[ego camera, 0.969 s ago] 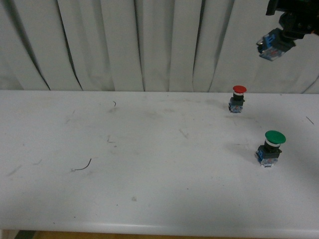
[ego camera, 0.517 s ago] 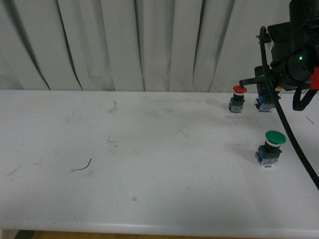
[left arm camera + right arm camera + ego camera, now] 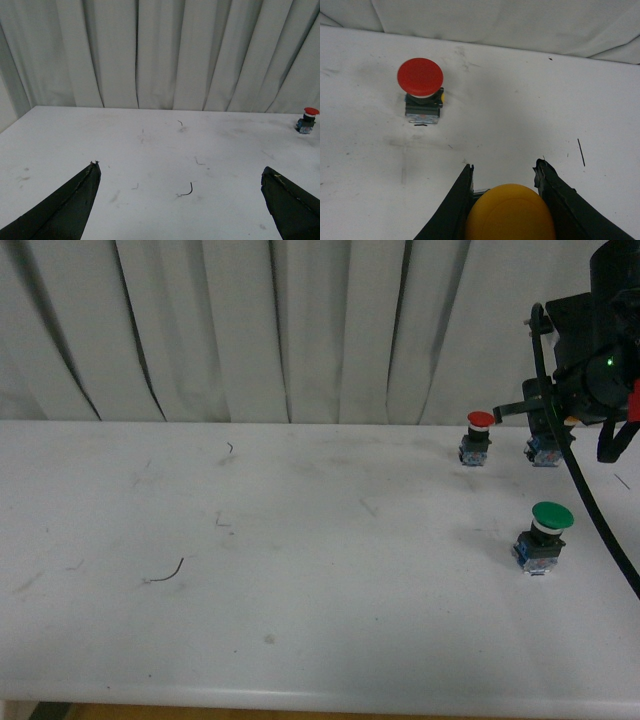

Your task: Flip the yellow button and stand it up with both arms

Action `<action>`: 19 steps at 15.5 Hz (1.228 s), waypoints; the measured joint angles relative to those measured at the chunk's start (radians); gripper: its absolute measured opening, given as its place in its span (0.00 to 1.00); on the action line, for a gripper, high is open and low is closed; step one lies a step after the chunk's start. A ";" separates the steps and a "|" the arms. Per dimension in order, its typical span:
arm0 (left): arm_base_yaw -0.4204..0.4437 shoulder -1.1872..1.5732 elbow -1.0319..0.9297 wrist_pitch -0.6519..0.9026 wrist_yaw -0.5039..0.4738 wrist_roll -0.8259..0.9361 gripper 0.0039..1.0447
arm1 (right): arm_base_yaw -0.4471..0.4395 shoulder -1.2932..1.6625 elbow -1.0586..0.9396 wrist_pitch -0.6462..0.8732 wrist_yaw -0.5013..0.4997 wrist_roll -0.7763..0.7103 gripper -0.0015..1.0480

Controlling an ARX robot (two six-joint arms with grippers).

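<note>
My right gripper (image 3: 504, 170) is shut on the yellow button (image 3: 510, 212), whose round yellow cap fills the space between the two black fingers. In the front view the right arm (image 3: 595, 350) stands at the far right of the white table, and the button's blue-grey base (image 3: 544, 451) shows under it at the table surface, right of the red-capped button (image 3: 478, 438). My left gripper (image 3: 180, 170) is open and empty above the bare table, its two black fingertips far apart. The left arm does not show in the front view.
The red-capped button (image 3: 421, 90) stands upright near the back edge. A green-capped button (image 3: 542, 537) stands upright nearer the front right. A small curled wire scrap (image 3: 163, 574) lies at left. A pleated white curtain (image 3: 250, 330) hangs behind the table.
The right arm has come down from high at the upper right, carrying the yellow button to the table surface beside the red-capped button, then shifted slightly right.
</note>
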 joint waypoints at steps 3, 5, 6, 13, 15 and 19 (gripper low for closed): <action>0.000 0.000 0.000 0.000 0.000 0.000 0.94 | -0.001 0.021 0.015 -0.008 -0.001 -0.006 0.33; 0.000 0.000 0.000 0.000 0.000 0.000 0.94 | 0.002 0.046 0.024 -0.015 -0.009 -0.006 0.33; 0.000 0.000 0.000 0.000 0.000 0.000 0.94 | 0.006 0.058 0.027 -0.022 -0.015 -0.006 0.33; 0.000 0.000 0.000 0.000 0.000 0.000 0.94 | 0.028 0.117 0.060 -0.013 -0.027 -0.006 0.33; 0.000 0.000 0.000 0.000 0.000 0.000 0.94 | 0.029 0.130 0.074 -0.011 -0.028 -0.006 0.33; 0.000 0.000 0.000 0.000 0.000 0.000 0.94 | 0.043 0.148 0.079 -0.018 -0.027 -0.001 0.33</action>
